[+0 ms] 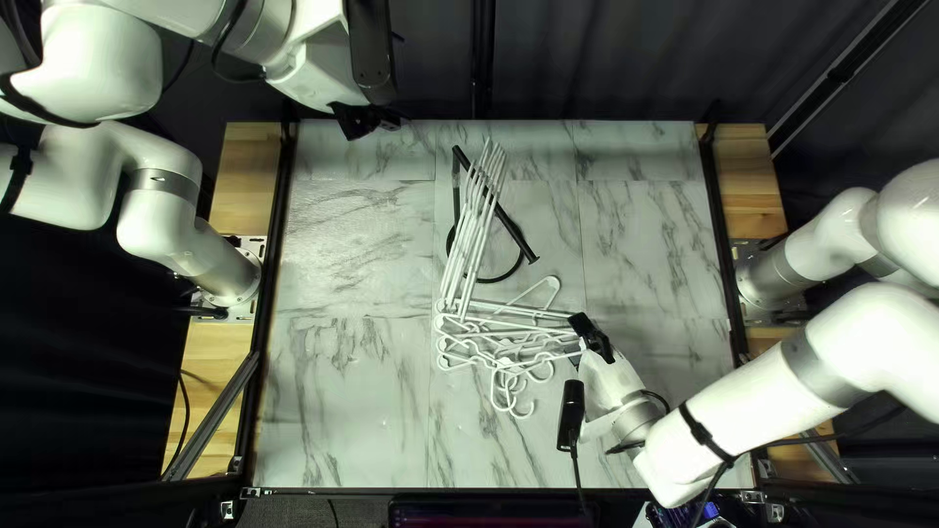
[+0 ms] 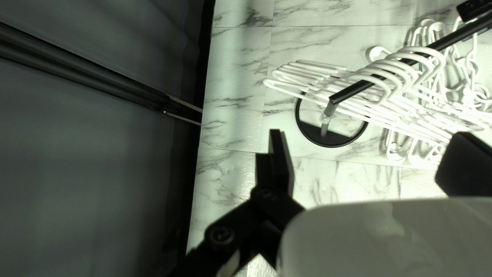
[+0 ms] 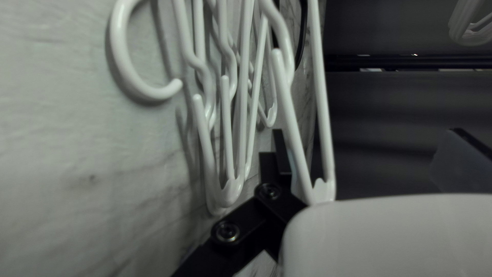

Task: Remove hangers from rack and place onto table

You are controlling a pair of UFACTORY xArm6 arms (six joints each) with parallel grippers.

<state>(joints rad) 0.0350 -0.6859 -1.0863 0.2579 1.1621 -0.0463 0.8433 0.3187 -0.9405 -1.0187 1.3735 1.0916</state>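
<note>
While hangers hang on the rack, my right end effector gapes

A dark curtain hangs at the back; wooden boards and black rails line both sides; nearest, possibly, a screen.

Left hand raised high, right hand low, fingers wide apart on both.

Room left of rack; hangers block middle.
</note>
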